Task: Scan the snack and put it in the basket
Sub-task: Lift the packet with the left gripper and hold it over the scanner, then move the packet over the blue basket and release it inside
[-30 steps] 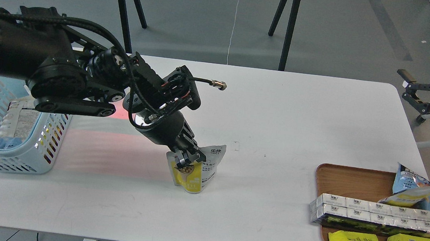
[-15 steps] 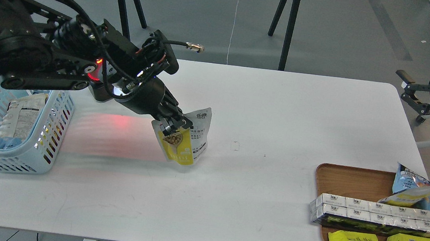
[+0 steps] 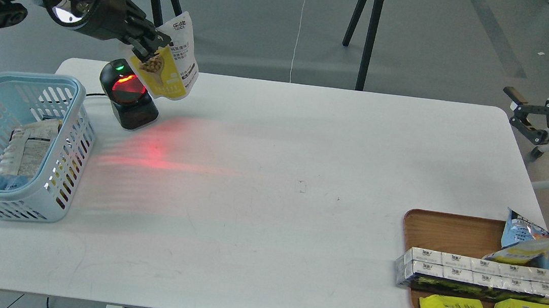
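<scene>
Yellow-white snack [image 3: 171,64] pinched in left fingers [image 3: 145,50], upper left of frame, hanging just right of scanner [image 3: 129,94]; basket [image 3: 68,101] lower left. Right fingers [image 3: 514,105] open and empty.

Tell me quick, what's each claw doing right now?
Left gripper: closed on the snack, held up by the scanner.
Right gripper: empty, off beside the table; wide open.

A single head view looks forward and down from above the near edge of the white table [image 3: 302,177], far enough back to take in nearly the whole tabletop and the grey floor beyond it. The blue basket [image 3: 63,152] sits at about 9 o'clock, the wooden tray [image 3: 450,233] at about 4 o'clock, and the barcode scanner [image 3: 128,95] near 11 o'clock. The left arm enters from the upper left corner; there is no second view to overlap with.
</scene>
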